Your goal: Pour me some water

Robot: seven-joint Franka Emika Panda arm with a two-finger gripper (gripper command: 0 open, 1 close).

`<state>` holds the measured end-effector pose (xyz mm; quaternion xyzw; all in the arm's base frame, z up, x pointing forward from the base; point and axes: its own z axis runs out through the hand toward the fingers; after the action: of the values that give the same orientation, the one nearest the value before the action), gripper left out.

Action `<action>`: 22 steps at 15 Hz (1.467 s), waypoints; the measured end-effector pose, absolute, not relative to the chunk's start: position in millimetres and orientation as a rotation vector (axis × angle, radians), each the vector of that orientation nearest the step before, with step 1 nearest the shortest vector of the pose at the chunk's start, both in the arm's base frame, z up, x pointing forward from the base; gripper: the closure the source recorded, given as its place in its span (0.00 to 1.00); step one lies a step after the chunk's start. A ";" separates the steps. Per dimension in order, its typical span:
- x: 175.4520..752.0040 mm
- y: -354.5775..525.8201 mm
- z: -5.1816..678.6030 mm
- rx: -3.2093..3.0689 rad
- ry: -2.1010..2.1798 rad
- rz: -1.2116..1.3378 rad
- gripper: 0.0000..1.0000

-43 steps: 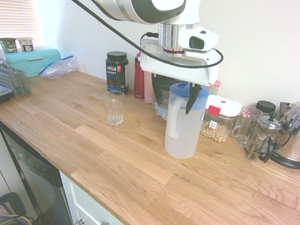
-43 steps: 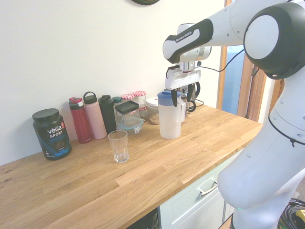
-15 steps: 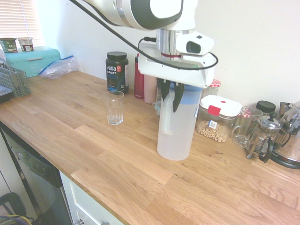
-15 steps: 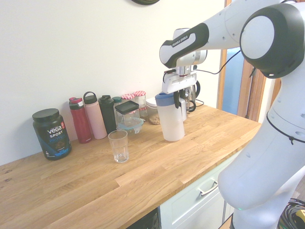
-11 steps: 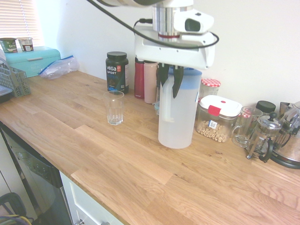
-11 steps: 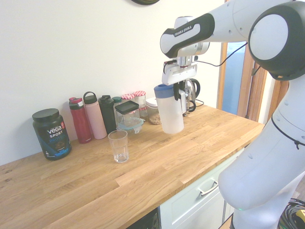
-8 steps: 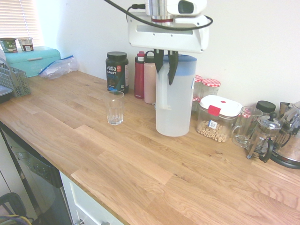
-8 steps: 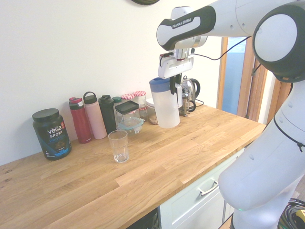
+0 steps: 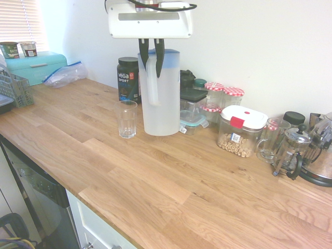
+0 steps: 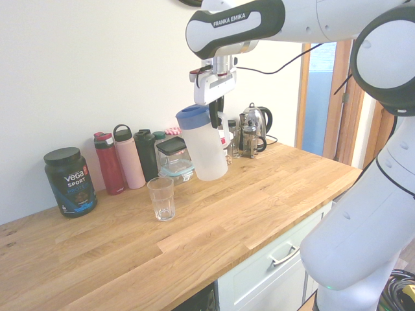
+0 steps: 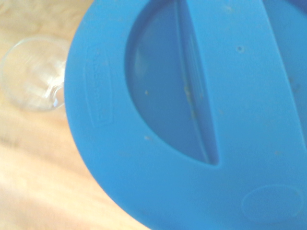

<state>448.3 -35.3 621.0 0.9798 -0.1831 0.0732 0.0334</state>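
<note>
A: Carrying step. Gripper has its jaws pinching the handle of the pitcher, which hangs clear of the worktop, nearly upright, slight tilt in the second exterior view.

B: Where's the glass?

A: 1 empty glass stands on the worktop just beside the pitcher, on the side toward the black tub. Wrist view shows the blue lid filling the picture with the glass rim off to 1 side, so not yet over it.

B: Water visible?

A: Barely; frosted wall, can't read the level.

B: Step and next move?

A: Transport toward the glass, pour not started. My guess: next it needs the spout lined up above the rim, then a slow tip, since the glass is narrow and light.
</note>
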 end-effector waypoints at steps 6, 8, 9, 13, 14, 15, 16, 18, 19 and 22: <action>465.3 17.1 618.1 2.952 -0.267 0.106 1.00; 478.6 34.7 608.6 2.896 -0.171 0.071 1.00; 485.1 41.0 603.2 2.869 -0.140 0.052 1.00; 498.4 61.5 589.0 2.795 -0.023 -0.021 1.00; 498.6 66.1 583.9 2.775 0.020 -0.050 1.00; 498.2 68.2 578.8 2.748 0.070 -0.090 1.00; 498.2 68.8 574.2 2.720 0.116 -0.125 1.00; 498.9 66.8 567.0 2.665 0.175 -0.177 1.00; 499.3 66.9 564.1 2.650 0.188 -0.189 1.00; 499.6 73.4 556.2 2.617 0.229 -0.225 1.00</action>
<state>499.6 73.4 556.2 0.9611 0.0840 -0.0826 0.2500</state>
